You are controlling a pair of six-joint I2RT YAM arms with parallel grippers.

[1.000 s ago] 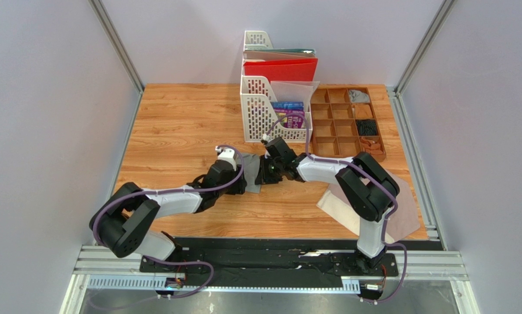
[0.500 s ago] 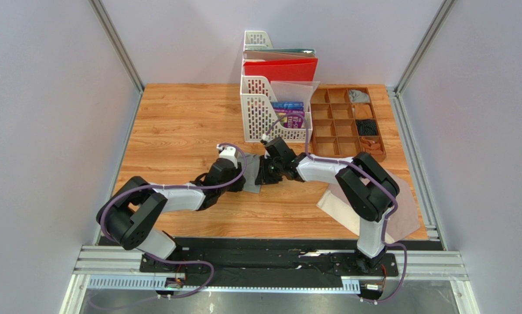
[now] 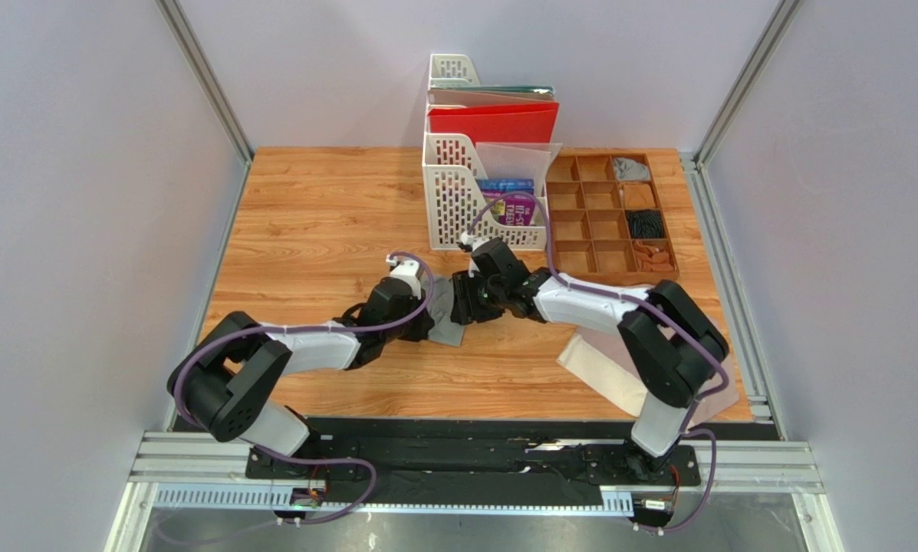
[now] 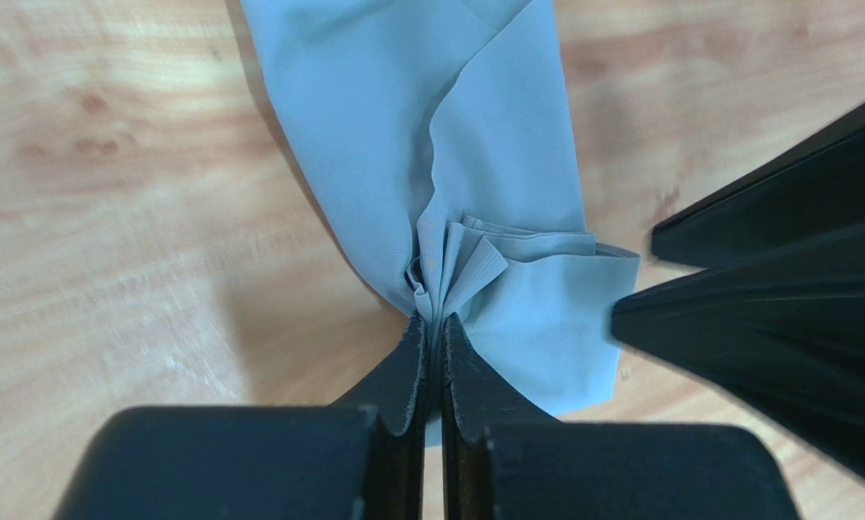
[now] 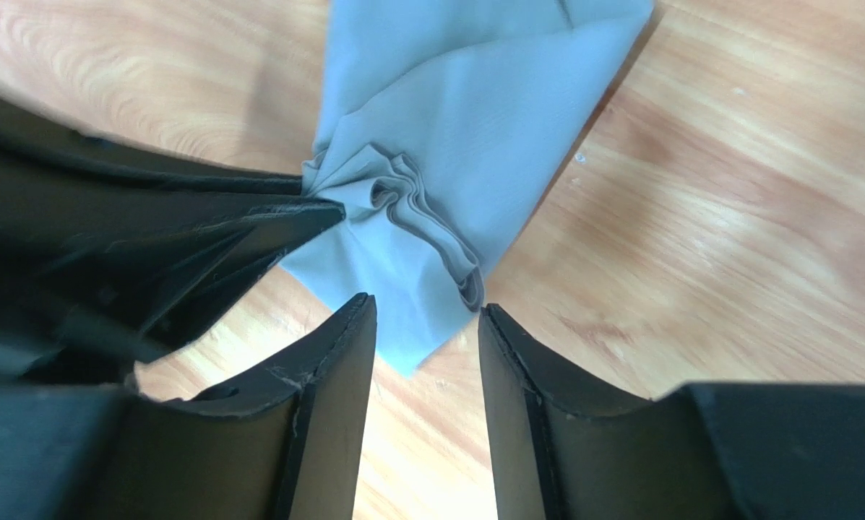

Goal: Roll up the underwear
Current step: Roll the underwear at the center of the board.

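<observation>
The grey underwear (image 3: 445, 322) lies folded into a narrow strip on the wooden table, mid-centre, between the two grippers. My left gripper (image 4: 433, 325) is shut on a bunched pleat at the strip's near end; in the top view the left gripper (image 3: 426, 308) sits at the cloth's left side. My right gripper (image 5: 426, 309) stands open just off the folded end of the grey underwear (image 5: 480, 98), holding nothing. Part of the pale pinkish-beige underwear (image 3: 596, 370) lies flat at the right, partly under the right arm.
White file racks (image 3: 475, 201) with a red folder (image 3: 492, 121) stand behind the grippers. A brown divided tray (image 3: 599, 219) with small items sits at the back right. Grey walls enclose the table on three sides.
My left gripper has closed onto the grey cloth's bunched end. My right gripper, shut before, has opened and let go. The right arm's elbow has swung slightly right.
</observation>
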